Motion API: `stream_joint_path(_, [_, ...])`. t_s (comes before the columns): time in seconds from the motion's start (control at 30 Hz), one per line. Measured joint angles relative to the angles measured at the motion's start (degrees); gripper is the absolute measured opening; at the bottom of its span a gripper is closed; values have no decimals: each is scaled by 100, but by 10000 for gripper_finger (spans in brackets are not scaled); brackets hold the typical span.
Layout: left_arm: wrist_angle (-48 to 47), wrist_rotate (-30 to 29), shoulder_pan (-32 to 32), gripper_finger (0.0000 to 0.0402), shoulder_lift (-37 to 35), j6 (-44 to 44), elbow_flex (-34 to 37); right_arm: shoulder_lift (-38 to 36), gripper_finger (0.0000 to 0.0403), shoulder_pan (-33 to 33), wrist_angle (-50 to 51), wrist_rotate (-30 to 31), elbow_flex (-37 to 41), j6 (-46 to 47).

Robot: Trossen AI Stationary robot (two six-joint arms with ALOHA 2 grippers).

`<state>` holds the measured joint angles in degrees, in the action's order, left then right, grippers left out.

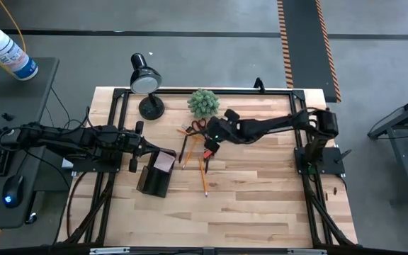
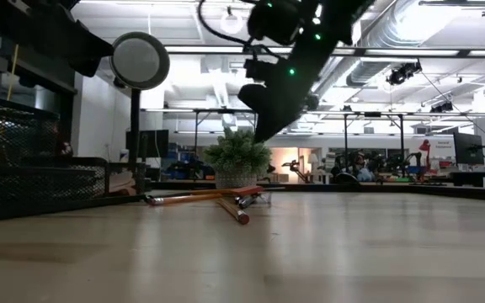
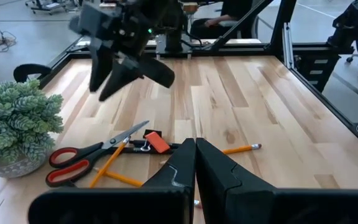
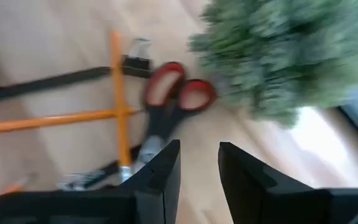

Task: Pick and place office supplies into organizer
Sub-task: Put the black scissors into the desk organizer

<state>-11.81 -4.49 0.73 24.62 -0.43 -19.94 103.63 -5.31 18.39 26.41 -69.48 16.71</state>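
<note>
Red-handled scissors lie flat on the table near the green plant. Around them lie yellow-orange pencils, a dark pen, a small binder clip and an orange-black marker. My right gripper hangs above this pile, slanting down, open, with only bare wood showing between its fingers. The black mesh organizer stands at the left with a pinkish pad in it. My left gripper waits shut beside the organizer.
A black desk lamp stands at the table's far left, next to the plant. A lone pencil lies toward the table's middle. Bare wood stretches across the near half of the table.
</note>
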Motion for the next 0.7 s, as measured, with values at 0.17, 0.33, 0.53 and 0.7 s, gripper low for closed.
stream_joint_path(0.17, [2,0,0,1,0,-111,0,-9,99,-339,-847,-1013,326,-18])
stream_joint_path(0.33, [2,-4,0,1,0,-152,0,20,99,-496,-898,-1261,340,-2])
stream_joint_path(0.53, [2,-2,0,1,0,-153,0,44,99,-777,-1134,-1775,486,83])
stream_joint_path(0.7, [-5,-2,0,1,0,-153,0,51,99,-1135,-1916,-2510,1016,493])
